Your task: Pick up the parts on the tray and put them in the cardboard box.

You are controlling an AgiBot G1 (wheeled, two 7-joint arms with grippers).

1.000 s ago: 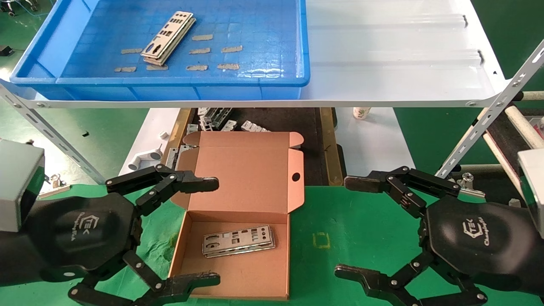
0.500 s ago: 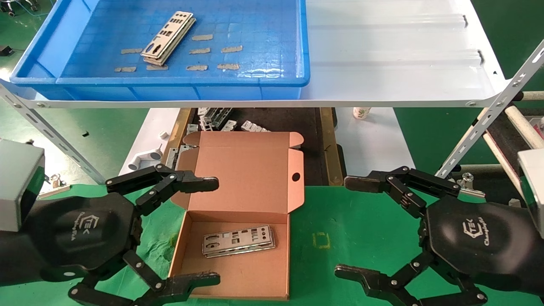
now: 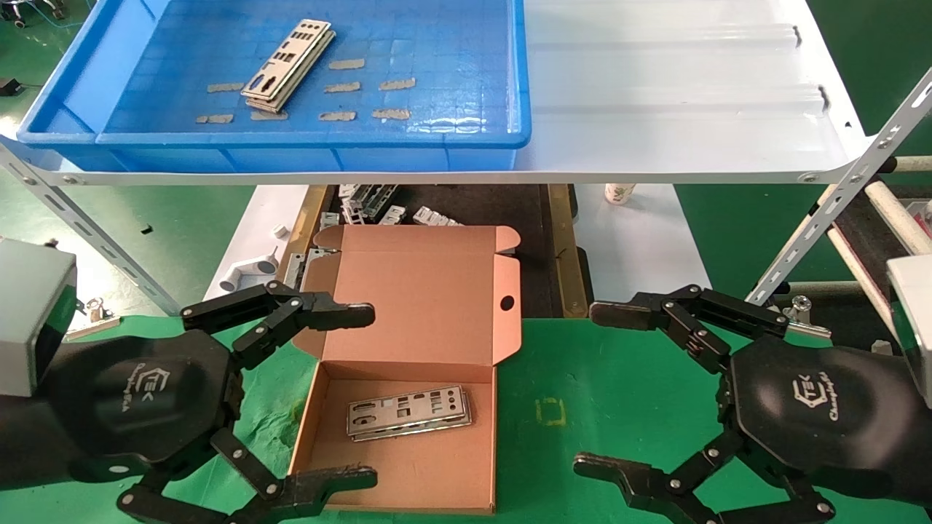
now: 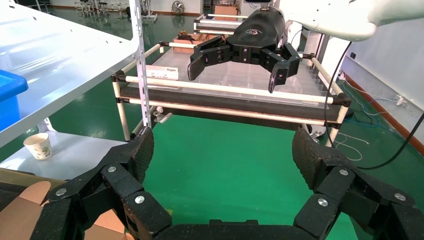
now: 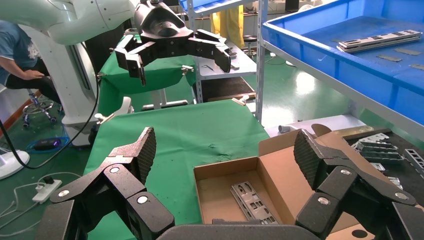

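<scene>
A stack of silver punched parts [image 3: 289,64] lies at an angle on the floor of the blue tray [image 3: 306,138], up on the white shelf. The open cardboard box [image 3: 397,466] sits on the green mat below, its lid standing up; more parts [image 3: 408,412] [image 5: 252,201] lie flat inside it. My left gripper [image 3: 364,397] [image 4: 222,150] hovers open just left of the box with nothing between its fingers. My right gripper [image 3: 601,389] [image 5: 225,147] hangs open to the right of the box, also empty.
Grey tape patches [image 3: 346,87] dot the tray floor. The white shelf [image 3: 677,94] with slanted support struts [image 3: 837,211] overhangs the far side of the box. Loose metal brackets [image 3: 368,204] and a paper cup [image 3: 619,193] sit beneath it. Binder clips [image 3: 804,313] lie at the mat's edges.
</scene>
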